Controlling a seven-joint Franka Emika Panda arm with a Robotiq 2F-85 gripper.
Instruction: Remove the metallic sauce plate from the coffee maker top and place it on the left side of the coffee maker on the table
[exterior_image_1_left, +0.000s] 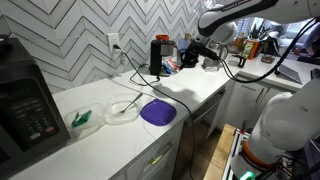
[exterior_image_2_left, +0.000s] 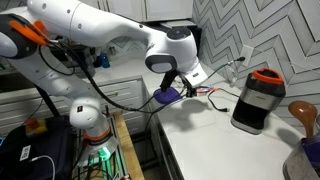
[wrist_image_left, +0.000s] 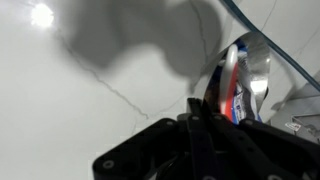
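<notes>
The coffee maker (exterior_image_1_left: 157, 57) (exterior_image_2_left: 254, 102) stands upright at the back of the white table (exterior_image_1_left: 185, 92) (exterior_image_2_left: 210, 132); no dish shows on its top. My gripper (exterior_image_1_left: 189, 56) (exterior_image_2_left: 186, 82) (wrist_image_left: 200, 108) hovers above the table beside the coffee maker, at about half its height. Its fingers are pressed together. In the wrist view a silvery curved surface, the metallic sauce plate, starts right at the fingertips and carries red and blue print. It shows as a pale shape at the gripper tip in an exterior view (exterior_image_2_left: 198, 73).
A purple plate (exterior_image_1_left: 157, 112) (exterior_image_2_left: 167, 96), a clear glass bowl (exterior_image_1_left: 122, 110) and a green item (exterior_image_1_left: 82, 120) lie near the front edge. A big black boxy appliance (exterior_image_1_left: 22, 105) stands at one end. Something red and blue shows at my gripper's fingertips. A wooden spoon (exterior_image_2_left: 300, 112) stands nearby.
</notes>
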